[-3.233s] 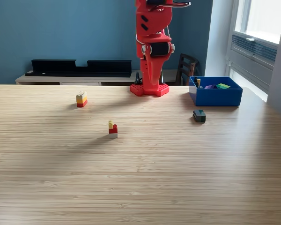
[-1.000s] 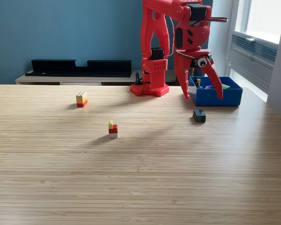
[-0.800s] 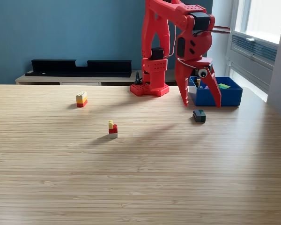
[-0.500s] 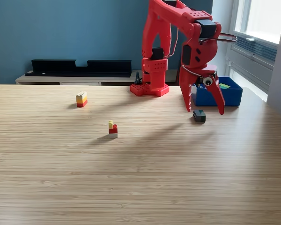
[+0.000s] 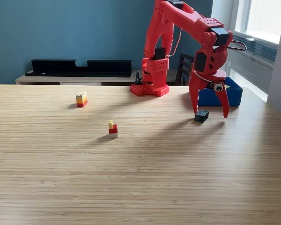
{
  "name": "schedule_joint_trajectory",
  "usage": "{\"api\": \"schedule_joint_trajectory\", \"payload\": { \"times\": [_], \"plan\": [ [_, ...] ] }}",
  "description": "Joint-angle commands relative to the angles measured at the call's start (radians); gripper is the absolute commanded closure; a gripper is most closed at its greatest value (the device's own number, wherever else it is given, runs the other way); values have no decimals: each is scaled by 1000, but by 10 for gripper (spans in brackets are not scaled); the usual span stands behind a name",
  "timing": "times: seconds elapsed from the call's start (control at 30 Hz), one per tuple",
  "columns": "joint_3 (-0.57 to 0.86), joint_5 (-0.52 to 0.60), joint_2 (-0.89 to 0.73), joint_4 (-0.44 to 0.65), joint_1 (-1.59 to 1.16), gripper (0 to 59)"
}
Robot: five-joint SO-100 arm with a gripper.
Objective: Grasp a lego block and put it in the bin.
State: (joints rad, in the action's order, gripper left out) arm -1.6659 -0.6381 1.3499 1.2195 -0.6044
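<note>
In the exterior view my red arm reaches down at the right side of the table. Its gripper (image 5: 210, 114) is open, its two fingers spread wide and pointing down. A small dark lego block (image 5: 201, 116) lies on the table just beside the left fingertip (image 5: 196, 111), touching or nearly touching it. The right finger stands well to the block's right. Behind the gripper stands the bright blue bin (image 5: 233, 95), partly hidden by the arm. A yellow-and-red block (image 5: 81, 99) sits at the far left. A yellow, red and grey block (image 5: 113, 130) stands mid-table.
The arm's red base (image 5: 150, 89) is fixed at the table's far edge. A black shelf (image 5: 79, 67) and a dark chair (image 5: 185, 68) stand beyond the table. A window is at the right.
The arm has unfolded from upright, swung to the exterior view's right and come down with its gripper open. The dark block has shifted slightly right and turned.
</note>
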Motion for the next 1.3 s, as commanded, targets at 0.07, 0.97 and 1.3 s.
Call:
{"api": "schedule_joint_trajectory", "payload": {
  "times": [0.07, 0.97, 1.3],
  "plan": [
    [41, -3, 15, -8, 6, 265],
    [-78, 152, 15, -152, 41, 585],
    [106, 360, 28, 64, 46, 585]
  ]
}}
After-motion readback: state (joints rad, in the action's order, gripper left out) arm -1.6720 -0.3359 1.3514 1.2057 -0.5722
